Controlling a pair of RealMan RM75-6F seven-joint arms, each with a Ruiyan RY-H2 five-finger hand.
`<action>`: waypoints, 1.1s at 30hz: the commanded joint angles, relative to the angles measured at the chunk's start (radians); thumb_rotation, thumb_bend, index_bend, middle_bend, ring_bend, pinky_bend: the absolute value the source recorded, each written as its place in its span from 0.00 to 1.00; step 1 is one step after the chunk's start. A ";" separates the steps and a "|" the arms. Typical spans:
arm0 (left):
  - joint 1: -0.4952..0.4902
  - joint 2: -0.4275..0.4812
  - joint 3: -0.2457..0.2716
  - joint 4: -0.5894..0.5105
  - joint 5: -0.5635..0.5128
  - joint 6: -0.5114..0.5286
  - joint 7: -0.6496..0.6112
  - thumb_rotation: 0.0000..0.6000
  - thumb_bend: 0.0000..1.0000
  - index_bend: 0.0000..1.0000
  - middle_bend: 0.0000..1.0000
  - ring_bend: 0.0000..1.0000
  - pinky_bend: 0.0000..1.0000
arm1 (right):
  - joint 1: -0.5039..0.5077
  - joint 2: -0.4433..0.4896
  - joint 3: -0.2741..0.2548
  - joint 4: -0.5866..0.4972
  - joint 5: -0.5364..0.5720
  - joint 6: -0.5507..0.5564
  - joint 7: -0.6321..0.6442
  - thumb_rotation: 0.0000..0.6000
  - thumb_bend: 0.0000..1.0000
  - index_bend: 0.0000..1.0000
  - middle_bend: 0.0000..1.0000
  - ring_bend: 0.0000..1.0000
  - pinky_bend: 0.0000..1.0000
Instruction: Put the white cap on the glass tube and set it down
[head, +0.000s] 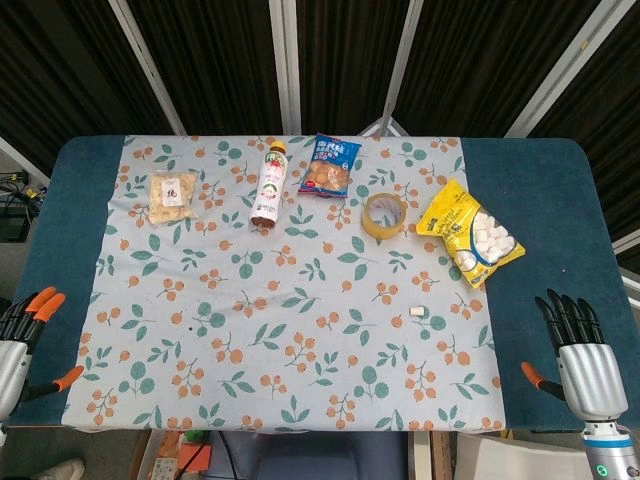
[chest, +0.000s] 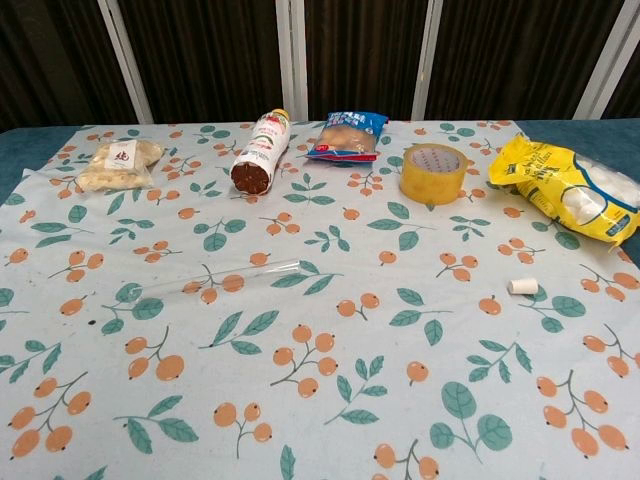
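Presently unstarted: both hands, left hand and right hand, wide and empty; glass tube, white cap ahead, awaiting pickup.

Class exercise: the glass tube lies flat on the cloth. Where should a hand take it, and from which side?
Judging by its pose, grip the glass tube around mid-length, from above with the left hand, fingers straddling its thin body. It lies flat, left of centre, its open end toward the white cap.
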 joint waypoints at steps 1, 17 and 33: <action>0.000 0.001 -0.001 0.000 -0.002 -0.001 -0.002 1.00 0.10 0.03 0.02 0.00 0.00 | 0.000 -0.001 0.000 0.000 -0.001 0.000 -0.001 1.00 0.21 0.00 0.00 0.00 0.00; -0.008 0.001 0.005 -0.010 -0.009 -0.028 0.033 1.00 0.10 0.05 0.02 0.00 0.00 | 0.004 -0.003 0.000 -0.001 -0.001 -0.006 0.004 1.00 0.21 0.00 0.00 0.00 0.00; -0.182 -0.097 -0.174 -0.190 -0.298 -0.231 0.386 1.00 0.19 0.25 0.27 0.00 0.00 | 0.006 0.001 -0.001 -0.012 0.012 -0.018 0.025 1.00 0.21 0.00 0.00 0.00 0.00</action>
